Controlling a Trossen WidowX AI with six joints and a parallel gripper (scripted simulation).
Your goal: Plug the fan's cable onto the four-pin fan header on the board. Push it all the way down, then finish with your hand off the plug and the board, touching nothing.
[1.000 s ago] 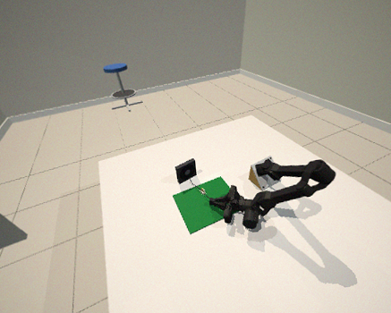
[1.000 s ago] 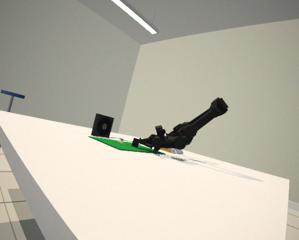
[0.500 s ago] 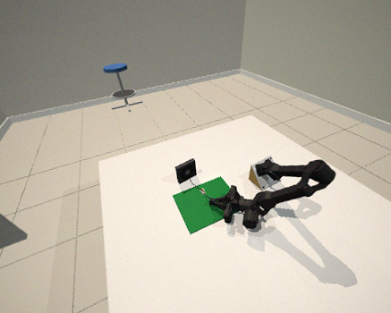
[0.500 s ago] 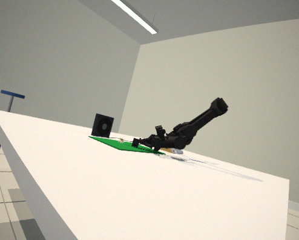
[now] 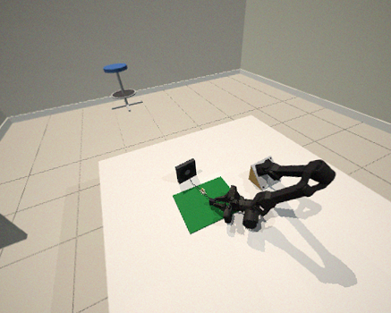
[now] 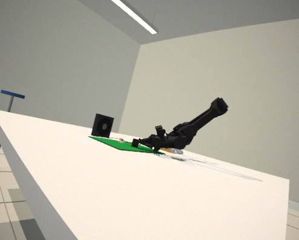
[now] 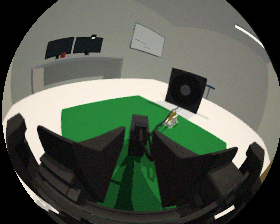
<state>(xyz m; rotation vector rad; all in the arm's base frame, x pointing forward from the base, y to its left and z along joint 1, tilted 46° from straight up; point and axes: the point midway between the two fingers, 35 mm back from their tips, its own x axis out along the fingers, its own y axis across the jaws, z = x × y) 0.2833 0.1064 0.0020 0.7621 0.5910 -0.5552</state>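
Observation:
The black fan (image 5: 186, 171) (image 6: 103, 125) (image 7: 186, 90) stands at the far edge of the green board (image 5: 196, 217) (image 6: 116, 143) (image 7: 95, 117). Its thin cable runs past a small pale piece (image 5: 203, 191) (image 6: 121, 140) (image 7: 170, 119) towards a black block (image 7: 139, 122) that seems to be the plug. My gripper (image 5: 216, 202) (image 6: 140, 142) (image 7: 138, 132) is low over the board. Its fingers are slightly open, one on each side of the block, with narrow gaps showing in the wrist view. The four-pin header cannot be made out; how deep the plug sits is hidden.
The board lies on a white table (image 5: 148, 276) (image 6: 181, 194). The arm rises from a tilted wedge mount (image 5: 255, 176) at the right. A blue stool (image 5: 115, 68) stands on the floor beyond. The cable lies close to the fingers on the fan side.

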